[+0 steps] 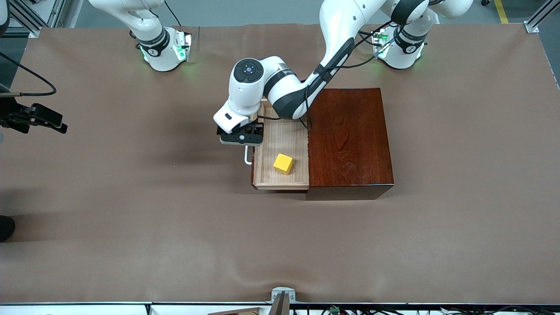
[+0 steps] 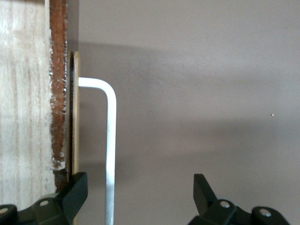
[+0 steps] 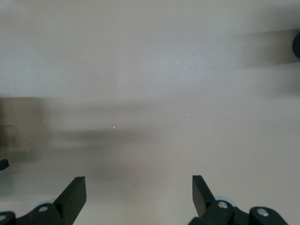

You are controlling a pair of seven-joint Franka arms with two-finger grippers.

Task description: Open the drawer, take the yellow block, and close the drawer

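Drawer (image 1: 280, 151) is seen pulled out, centre frame; yellow block (image 1: 283, 163) lies inside, just lower right of left tool (image 1: 241, 136). Left tool is spread wide astride the white handle (image 1: 247, 156), gripping nothing. Right tool (image 3: 139, 194), at left edge, is held open, empty, waiting.

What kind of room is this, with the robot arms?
Probably a robot lab: two white arms are bolted at a brown-covered table, metal frame rails stand at its corners, and only a test setup sits there, a wooden box with a yellow block.
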